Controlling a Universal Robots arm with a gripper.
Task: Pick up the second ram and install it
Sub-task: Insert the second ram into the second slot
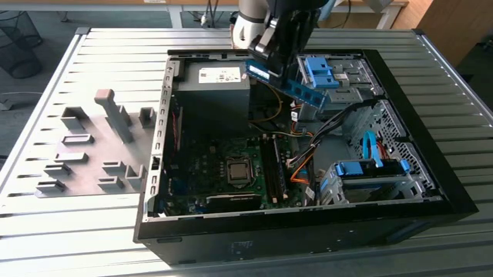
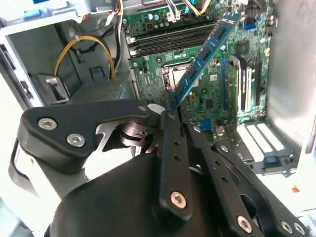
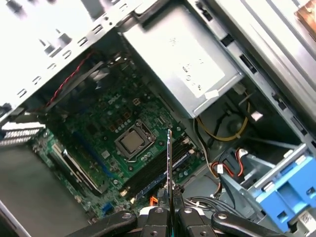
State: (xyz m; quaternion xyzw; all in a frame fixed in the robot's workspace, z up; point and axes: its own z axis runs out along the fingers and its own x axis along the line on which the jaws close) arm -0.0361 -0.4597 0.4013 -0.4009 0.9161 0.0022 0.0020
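The second ram (image 1: 304, 91) is a long, narrow blue board stick, held tilted in the air above the open computer case (image 1: 161, 144). My gripper (image 1: 267, 72) is shut on it near its middle, up near the power supply. In the second wrist view the second ram (image 2: 205, 54) slants out from my gripper (image 2: 171, 106) over the green motherboard (image 2: 217, 98). In the first wrist view the second ram (image 3: 169, 158) shows edge-on, rising from my gripper (image 3: 169, 200) above the dark memory slots (image 3: 153, 175). Those memory slots (image 1: 273, 167) lie right of the processor socket (image 1: 239, 171).
A grey power supply (image 1: 212, 95) fills the case's back corner. Light-blue drive-bay latches (image 1: 320, 72) stand on the exterior view's right, with more latches (image 1: 370, 168) lower down. Orange and black cables (image 1: 304, 158) run beside the slots. A grey fixture plate (image 1: 92, 150) lies on the slatted table, left of the case.
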